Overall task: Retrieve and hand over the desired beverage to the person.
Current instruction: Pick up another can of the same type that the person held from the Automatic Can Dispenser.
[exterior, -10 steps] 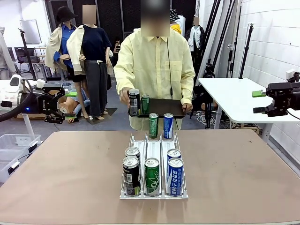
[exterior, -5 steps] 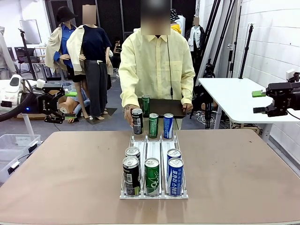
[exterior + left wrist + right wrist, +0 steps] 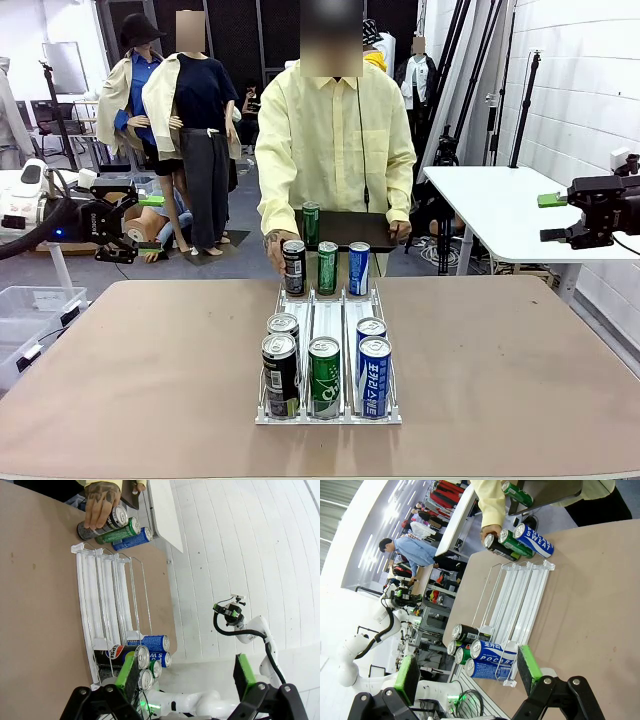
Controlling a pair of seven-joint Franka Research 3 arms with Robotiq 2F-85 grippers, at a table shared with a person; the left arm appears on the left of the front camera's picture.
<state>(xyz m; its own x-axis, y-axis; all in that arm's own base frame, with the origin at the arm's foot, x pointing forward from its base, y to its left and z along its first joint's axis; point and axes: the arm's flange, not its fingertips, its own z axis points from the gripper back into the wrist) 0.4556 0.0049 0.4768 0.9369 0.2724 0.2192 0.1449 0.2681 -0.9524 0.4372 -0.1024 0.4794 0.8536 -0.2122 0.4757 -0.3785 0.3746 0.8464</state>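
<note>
Two grippers: both hang off the table, well apart from the rack, one out at each side in the front view.
Left gripper [image 3: 150, 222]: jaws spread wide, nothing between them; its green pads [image 3: 126, 666] stand far apart in the left wrist view.
Right gripper [image 3: 552, 218]: fingers wide apart and holding nothing; it hangs in front of a white side table [image 3: 490, 215].
Table [image 3: 500, 380]: brown top shared with the person.
Rack [image 3: 313, 308]: white wire, three lanes, in the middle of the table, running from the robot's side towards the person.
Near end, left lane: two dark cans [image 3: 280, 375], one behind the other.
Near end, middle lane: one green can [image 3: 324, 377].
Near end, right lane: two blue cans [image 3: 374, 377], one behind the other.
Far end: a dark can [image 3: 294, 268], a green far can [image 3: 327, 267] and a blue far can [image 3: 359, 268] stand upright side by side; whether they sit in the lanes or just beyond them is unclear.
Person [image 3: 335, 140]: stands at the far side in a pale-yellow shirt.
Person's hand [image 3: 274, 243]: wrapped around the dark can at the far end of the left lane.
Other hand [image 3: 400, 230]: holds a black tray [image 3: 355, 230] at waist height.
Tray can [image 3: 311, 222]: green, upright on the black tray.
</note>
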